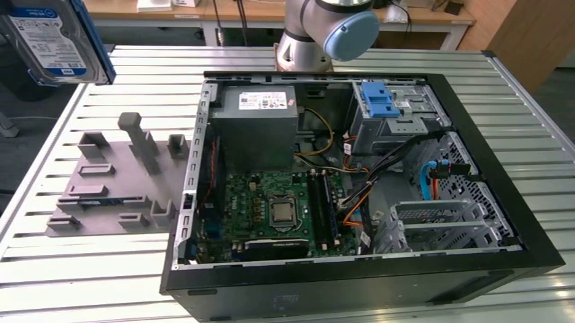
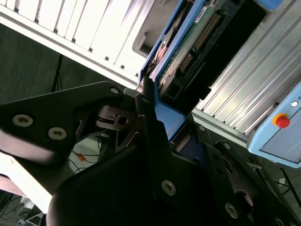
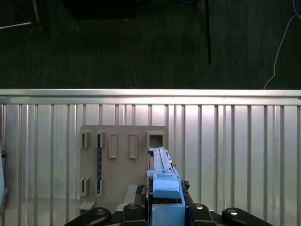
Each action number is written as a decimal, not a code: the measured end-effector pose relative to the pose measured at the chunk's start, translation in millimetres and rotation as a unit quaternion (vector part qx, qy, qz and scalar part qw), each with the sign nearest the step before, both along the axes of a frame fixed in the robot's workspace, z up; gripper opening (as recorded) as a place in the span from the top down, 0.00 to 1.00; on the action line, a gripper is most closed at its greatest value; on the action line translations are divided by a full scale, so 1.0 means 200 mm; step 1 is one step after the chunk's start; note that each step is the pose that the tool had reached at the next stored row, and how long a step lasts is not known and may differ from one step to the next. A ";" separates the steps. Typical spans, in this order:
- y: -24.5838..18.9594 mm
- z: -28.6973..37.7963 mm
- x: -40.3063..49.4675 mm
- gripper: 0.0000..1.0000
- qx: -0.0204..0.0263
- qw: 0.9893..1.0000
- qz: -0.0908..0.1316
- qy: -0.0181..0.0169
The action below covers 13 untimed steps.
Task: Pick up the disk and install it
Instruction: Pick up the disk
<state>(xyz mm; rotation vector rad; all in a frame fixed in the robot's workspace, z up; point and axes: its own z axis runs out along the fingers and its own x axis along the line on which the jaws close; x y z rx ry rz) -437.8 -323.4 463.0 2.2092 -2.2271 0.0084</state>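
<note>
Your gripper (image 2: 170,123) is clamped on the blue bracket of the disk (image 1: 50,33). The disk hangs in the air at the exterior view's upper left, well apart from the open computer case (image 1: 359,286). Its white-and-blue label faces that camera, and the print looks unreadable. In the first wrist view it stands edge-on, long axis running out from the gripper, above the grey slotted fixture (image 3: 117,165).

Exterior view looks down on the bench (image 1: 72,269); both wrist views peer close past the pincer (image 3: 163,189), the first sharing the grey fixture (image 3: 122,162).
</note>
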 end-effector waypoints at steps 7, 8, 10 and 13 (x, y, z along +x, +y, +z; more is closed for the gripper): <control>0.000 0.039 0.000 0.64 0.000 1.000 0.000 0.000; 0.000 0.045 0.000 0.64 0.000 1.000 0.000 0.000; 0.000 0.056 0.000 0.64 0.000 1.000 0.000 0.000; 0.000 0.074 0.000 0.64 0.000 1.000 0.000 0.000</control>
